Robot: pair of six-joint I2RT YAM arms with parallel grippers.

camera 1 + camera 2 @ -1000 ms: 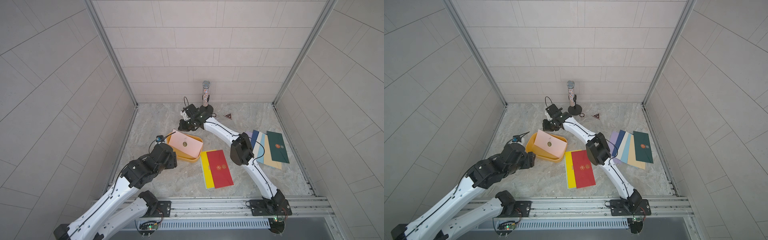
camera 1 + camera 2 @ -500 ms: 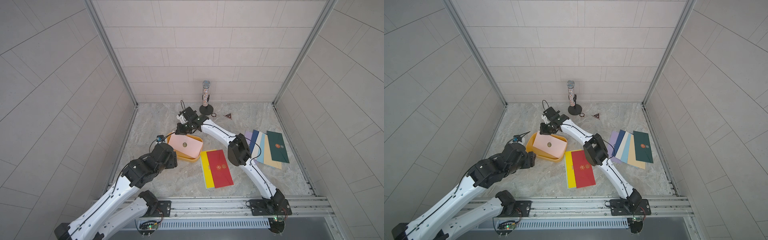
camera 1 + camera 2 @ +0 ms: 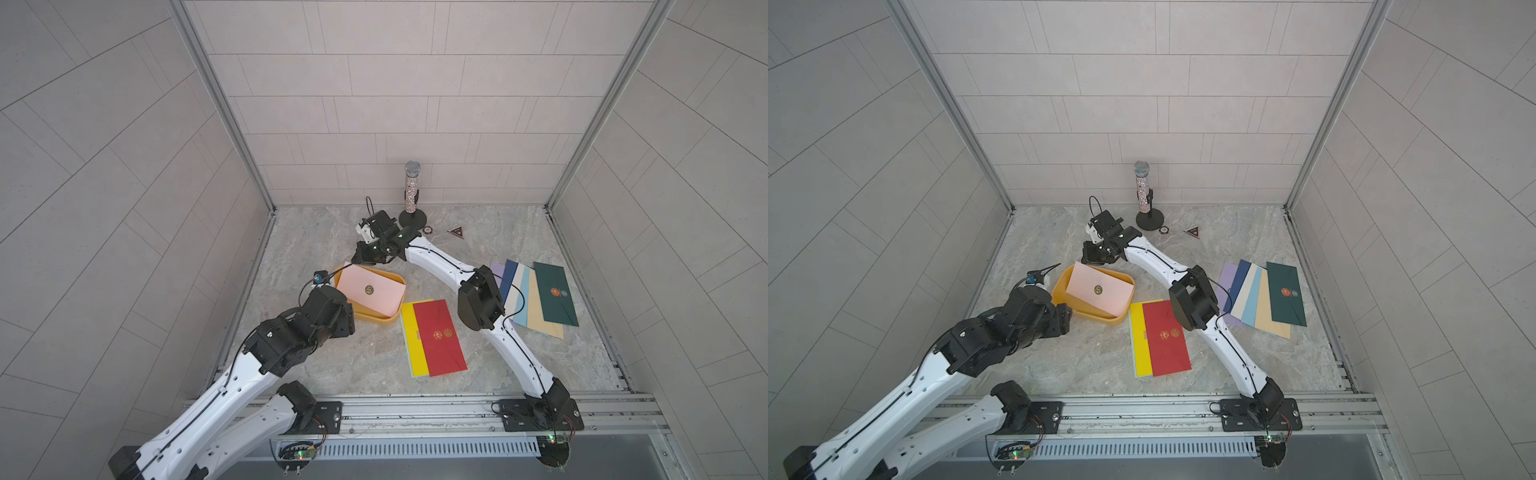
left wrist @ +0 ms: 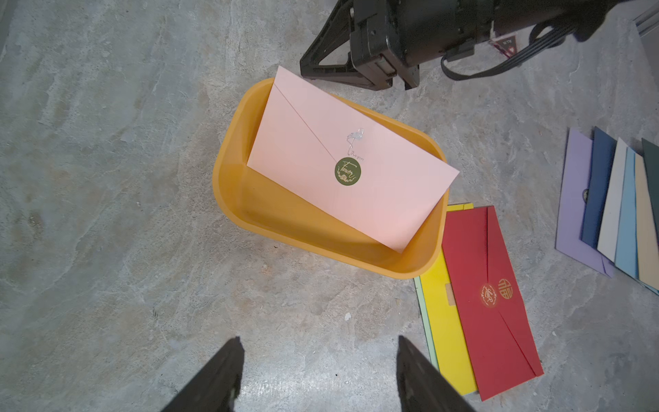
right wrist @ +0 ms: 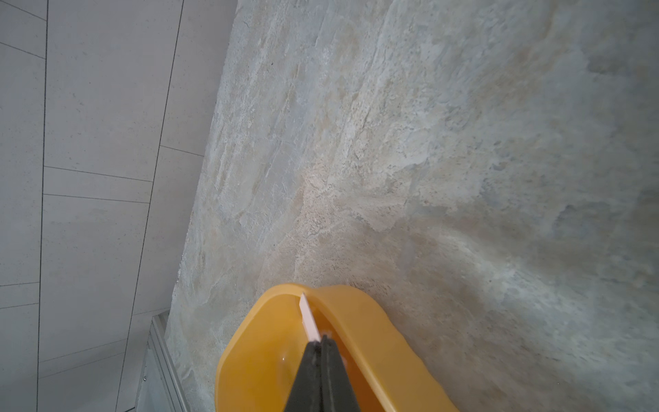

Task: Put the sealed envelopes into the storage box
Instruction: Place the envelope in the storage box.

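The storage box is a yellow tray left of centre. A pink sealed envelope lies slanted in it, its far corner over the rim. My right gripper is shut, its tips at that corner; I cannot tell if they touch. My left gripper stands open above bare floor on the box's near side. A red envelope overlaps a yellow one right of the box. Several more fan out at the right, a dark green one on top.
A glittery microphone stands on a round black base at the back wall. Beside it lie a small round token and a small dark triangular piece. Tiled walls close three sides; a metal rail runs along the front.
My right arm has moved only slightly forward and left by the box's far corner, jaws shut throughout. The left arm has not moved; the pink envelope has shifted slightly.
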